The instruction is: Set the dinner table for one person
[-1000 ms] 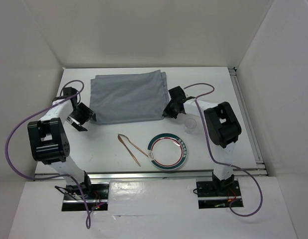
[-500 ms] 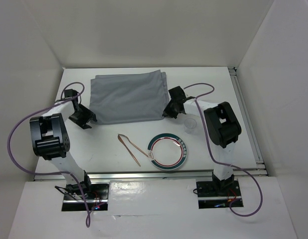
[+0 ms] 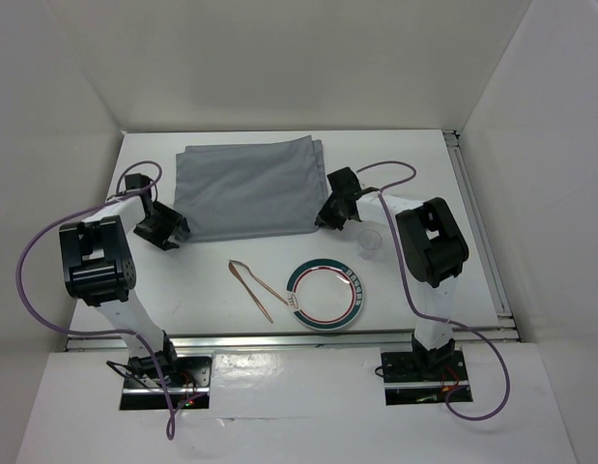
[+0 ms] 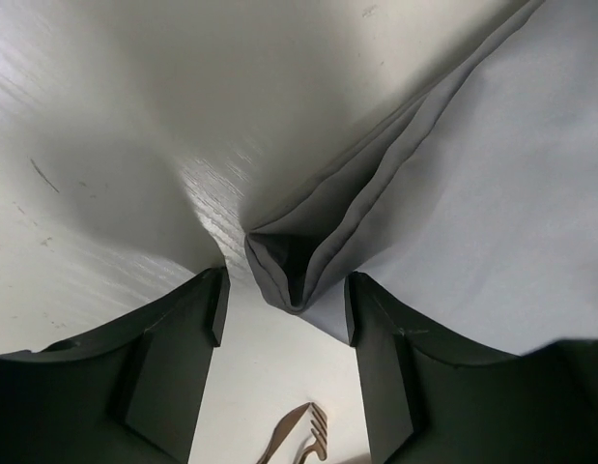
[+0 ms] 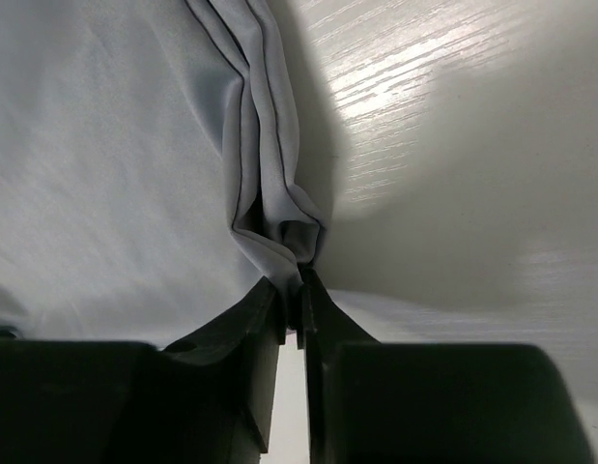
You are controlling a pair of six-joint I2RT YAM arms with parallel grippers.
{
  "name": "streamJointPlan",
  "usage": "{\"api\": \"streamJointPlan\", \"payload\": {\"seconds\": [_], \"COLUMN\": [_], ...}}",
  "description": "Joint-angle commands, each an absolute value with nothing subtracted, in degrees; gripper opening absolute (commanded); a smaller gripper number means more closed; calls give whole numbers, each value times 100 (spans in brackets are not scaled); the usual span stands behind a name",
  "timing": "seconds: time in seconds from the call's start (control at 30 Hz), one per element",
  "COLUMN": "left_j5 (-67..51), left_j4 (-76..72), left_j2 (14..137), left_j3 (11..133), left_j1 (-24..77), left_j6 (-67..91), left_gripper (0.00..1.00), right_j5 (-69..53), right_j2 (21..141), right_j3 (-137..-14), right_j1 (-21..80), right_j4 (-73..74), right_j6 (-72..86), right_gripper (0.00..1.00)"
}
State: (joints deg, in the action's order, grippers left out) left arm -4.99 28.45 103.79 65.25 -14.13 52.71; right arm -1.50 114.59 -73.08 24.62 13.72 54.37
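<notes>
The dinner table [image 3: 424, 174] is a white tabletop with a folded grey cloth [image 3: 245, 188] at its back. My left gripper [image 3: 171, 232] is at the cloth's near left corner. In the left wrist view the left gripper [image 4: 284, 314] is open, and the cloth's corner [image 4: 284, 266] lies between its fingertips, apart from both. My right gripper [image 3: 327, 217] is at the cloth's near right corner. In the right wrist view the right gripper [image 5: 295, 304] has its jaws almost together, pinching the bunched cloth corner [image 5: 279, 227].
A round plate [image 3: 326, 294] with a green and red rim sits near the front edge. Left of it lie thin copper-coloured utensils [image 3: 255, 286], with fork tines [image 4: 303, 430] showing in the left wrist view. A small clear cup [image 3: 371, 242] stands beside the right arm.
My left gripper has come down at the cloth's near left corner, and the left arm's elbow has shifted back. The right arm has stayed at the right corner.
</notes>
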Motion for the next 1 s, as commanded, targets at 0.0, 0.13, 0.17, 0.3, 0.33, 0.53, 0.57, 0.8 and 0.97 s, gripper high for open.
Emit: {"api": "streamJointPlan", "payload": {"seconds": [0.0,0.13,0.17,0.3,0.33,0.53,0.57,0.8,0.97], "left_j5": [-53,9,-43,-44,-105,-158,-219,-281,-500], "left_j4": [2856,2856,2856,2856,2856,2935,2936,3294,3884], "left_j2": [10451,10371,10441,10626,10696,10916,10916,10521,9836], "left_j3": [6416,6363,6363,6434,6495,6758,6759,7100,8093], "left_j1": [-1503,-1556,-1556,-1608,-1608,-1608,-1608,-1608,-1661], "left_j6": [5317,5370,5422,5476,5476,5476,5476,5291,4949], "left_gripper": [69,68,64,56,54,1,0,0,0], "right_j5": [26,26,26,26,26,-97,-97,253,580], "right_j2": [11514,11461,11461,11461,11461,11513,11514,11172,10330], "right_j3": [-7102,-7102,-7102,-7102,-7102,-7102,-7102,-7285,-8234], "right_j1": [2531,2531,2531,2531,2531,2479,2479,2479,2373], "right_j4": [1529,1477,1477,1477,1477,1424,1424,1590,1969], "right_j6": [5353,5353,5353,5353,5353,5405,5405,5257,4694], "right_gripper": [24,28,30,39,39,41,39,0,0]}}
